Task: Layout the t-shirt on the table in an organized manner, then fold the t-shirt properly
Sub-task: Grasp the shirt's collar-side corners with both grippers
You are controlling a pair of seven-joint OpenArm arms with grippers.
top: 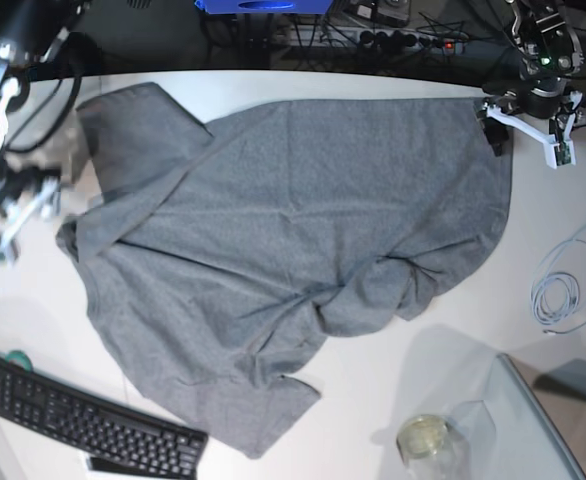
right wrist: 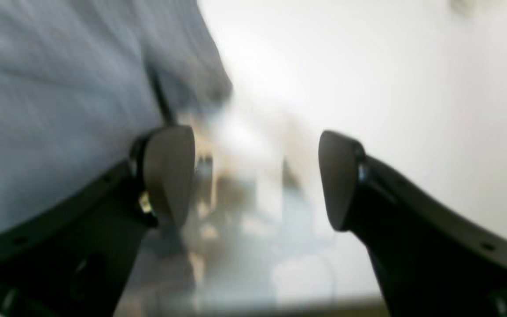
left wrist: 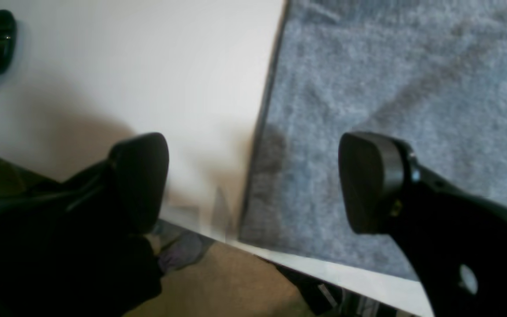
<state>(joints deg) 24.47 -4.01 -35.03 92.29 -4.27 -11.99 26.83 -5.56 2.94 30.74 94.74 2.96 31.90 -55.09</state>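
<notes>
Keyboard (top: 83, 420), black, lies at the near left corner of the white table (top: 393, 380); a glass jar (top: 423, 437) stands near the near right, beside a clear panel (top: 543, 420); a coiled pale cable (top: 563, 285) rests at the right edge; the grey t-shirt (top: 293, 240) spreads across the middle of the table, rumpled, with a bunched fold right of centre and a sleeve reaching the far left; the right pincer (right wrist: 255, 180) hangs at the shirt's left edge, jaws spread apart and gripping nothing, fabric beside one finger; the left pincer (left wrist: 253, 180) sits at the far right corner of the shirt, jaws wide apart and empty, straddling the hem over the table's edge.
</notes>
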